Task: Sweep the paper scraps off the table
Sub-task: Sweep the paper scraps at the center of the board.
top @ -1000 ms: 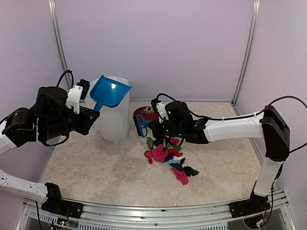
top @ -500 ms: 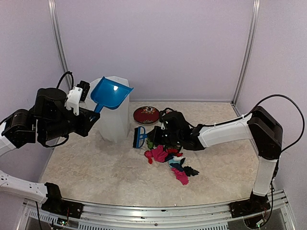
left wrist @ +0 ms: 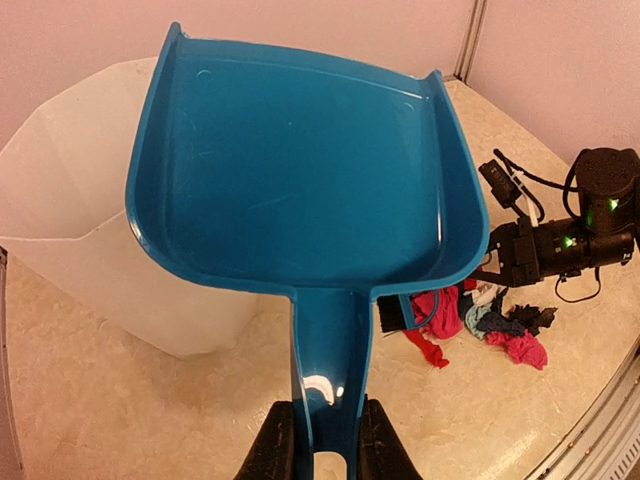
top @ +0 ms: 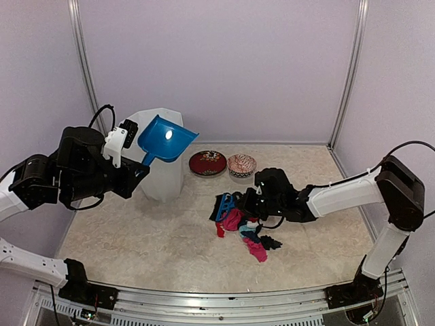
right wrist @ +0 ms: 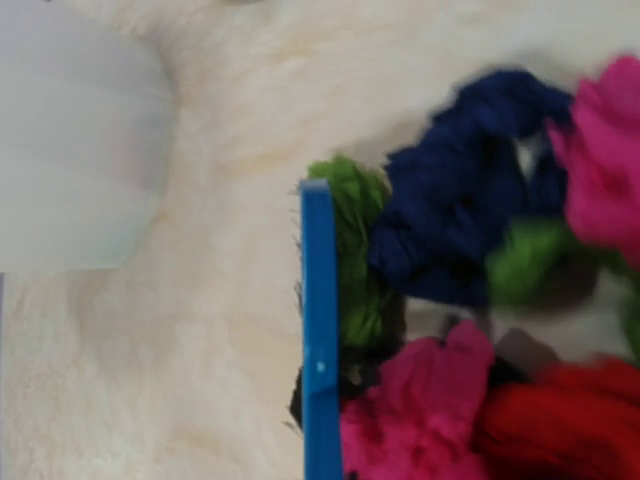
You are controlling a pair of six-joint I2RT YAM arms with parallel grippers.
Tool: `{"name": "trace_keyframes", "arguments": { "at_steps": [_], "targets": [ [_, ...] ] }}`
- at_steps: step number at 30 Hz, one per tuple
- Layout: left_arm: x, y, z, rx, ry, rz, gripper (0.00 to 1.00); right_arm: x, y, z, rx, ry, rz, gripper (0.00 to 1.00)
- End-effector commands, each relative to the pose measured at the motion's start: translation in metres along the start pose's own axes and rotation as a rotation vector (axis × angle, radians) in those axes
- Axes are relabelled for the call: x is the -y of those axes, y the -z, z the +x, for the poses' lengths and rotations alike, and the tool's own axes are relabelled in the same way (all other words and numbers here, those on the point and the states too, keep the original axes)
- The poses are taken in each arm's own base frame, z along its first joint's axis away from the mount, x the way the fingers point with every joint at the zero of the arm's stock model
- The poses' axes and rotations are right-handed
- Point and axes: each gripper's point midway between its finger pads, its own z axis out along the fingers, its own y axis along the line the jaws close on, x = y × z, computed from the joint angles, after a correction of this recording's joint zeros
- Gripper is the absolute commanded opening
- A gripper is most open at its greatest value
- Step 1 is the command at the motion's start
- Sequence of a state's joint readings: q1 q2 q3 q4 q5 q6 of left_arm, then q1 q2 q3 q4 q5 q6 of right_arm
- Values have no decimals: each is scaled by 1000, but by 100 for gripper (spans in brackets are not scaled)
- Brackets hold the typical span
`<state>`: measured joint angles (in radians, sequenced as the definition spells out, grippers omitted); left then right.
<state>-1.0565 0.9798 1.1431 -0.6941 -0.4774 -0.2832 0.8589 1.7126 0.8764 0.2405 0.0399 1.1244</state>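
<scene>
The paper scraps (top: 246, 229) lie in a loose heap of pink, red, navy, green and black wads on the middle of the table (top: 136, 231). My right gripper (top: 246, 201) is low at the heap's far-left edge, shut on the blue brush (top: 223, 205), whose bristles touch the scraps. In the right wrist view the brush's blue back (right wrist: 320, 350) presses against green (right wrist: 355, 250), navy (right wrist: 450, 230) and pink (right wrist: 420, 410) wads; my fingers are hidden there. My left gripper (left wrist: 325, 445) is shut on the handle of the blue dustpan (left wrist: 300, 170), held in the air above the table.
A white bin (top: 160, 175) stands at the back left, under the raised dustpan (top: 166, 139). A flat red patterned plate and a small patterned bowl (top: 207, 163) (top: 241, 165) sit at the back, just beyond the heap. A metal frame (top: 224, 299) edges the table's near side.
My right arm has swung the brush from near the bin to the right and nearer, onto the heap's left edge, uncovering the patterned bowl. The dustpan has shifted slightly right.
</scene>
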Motion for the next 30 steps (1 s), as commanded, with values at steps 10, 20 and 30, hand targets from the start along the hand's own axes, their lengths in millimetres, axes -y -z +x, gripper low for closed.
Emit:
{"name": "trace_keyframes", "arguments": {
  "at_steps": [10, 20, 30],
  "targets": [
    [38, -18, 11, -35, -41, 66, 0, 48, 95, -19, 113, 1, 96, 0],
    [69, -28, 31, -122, -60, 121, 0, 15, 144, -42, 150, 216, 30, 0],
    [84, -23, 52, -177, -66, 140, 0, -7, 171, 1, -143, 585, -68, 0]
  ]
}}
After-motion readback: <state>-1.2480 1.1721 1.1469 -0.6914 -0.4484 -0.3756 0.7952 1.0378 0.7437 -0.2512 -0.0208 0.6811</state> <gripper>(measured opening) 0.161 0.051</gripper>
